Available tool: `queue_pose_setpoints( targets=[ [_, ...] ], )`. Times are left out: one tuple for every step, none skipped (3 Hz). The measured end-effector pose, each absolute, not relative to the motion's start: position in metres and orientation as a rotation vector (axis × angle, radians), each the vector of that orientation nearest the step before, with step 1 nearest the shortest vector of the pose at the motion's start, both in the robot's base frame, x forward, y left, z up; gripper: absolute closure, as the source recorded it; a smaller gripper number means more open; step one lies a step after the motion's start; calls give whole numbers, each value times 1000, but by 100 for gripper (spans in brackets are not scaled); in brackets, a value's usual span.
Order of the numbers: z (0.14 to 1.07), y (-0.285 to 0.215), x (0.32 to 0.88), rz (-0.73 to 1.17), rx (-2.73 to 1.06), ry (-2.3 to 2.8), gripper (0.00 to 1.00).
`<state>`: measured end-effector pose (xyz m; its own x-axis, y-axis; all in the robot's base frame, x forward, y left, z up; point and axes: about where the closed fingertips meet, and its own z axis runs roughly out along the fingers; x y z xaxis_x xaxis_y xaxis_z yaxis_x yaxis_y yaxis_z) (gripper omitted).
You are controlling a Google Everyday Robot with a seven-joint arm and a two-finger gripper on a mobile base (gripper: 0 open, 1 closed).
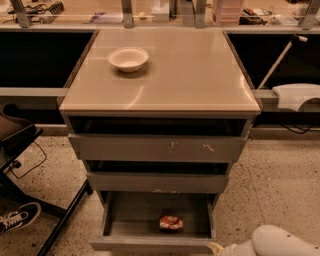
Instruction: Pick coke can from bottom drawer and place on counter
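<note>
The coke can (171, 222), red with a shiny top, lies inside the open bottom drawer (116, 231), near its front right. The beige counter (190, 70) tops the grey drawer cabinet above it. Only my white arm casing (272, 242) and a yellowish gripper finger show, at the bottom right corner beside the drawer's front right edge. The rest of my gripper is out of view below the frame.
A white bowl (128, 58) stands on the counter's back left. Two scuffed grey drawers (157, 148) sit above the bottom one. A black chair (17, 145) and a shoe (19, 217) are at the left. A cluttered shelf (160, 12) runs behind.
</note>
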<state>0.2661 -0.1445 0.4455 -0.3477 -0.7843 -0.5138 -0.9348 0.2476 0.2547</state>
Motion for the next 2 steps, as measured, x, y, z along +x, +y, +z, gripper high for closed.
queue_pose_setpoints(
  targets=[
    [419,-130,261,821,-1536,2244,0],
    [419,-130,266,824,-1525,2224,0]
  ],
)
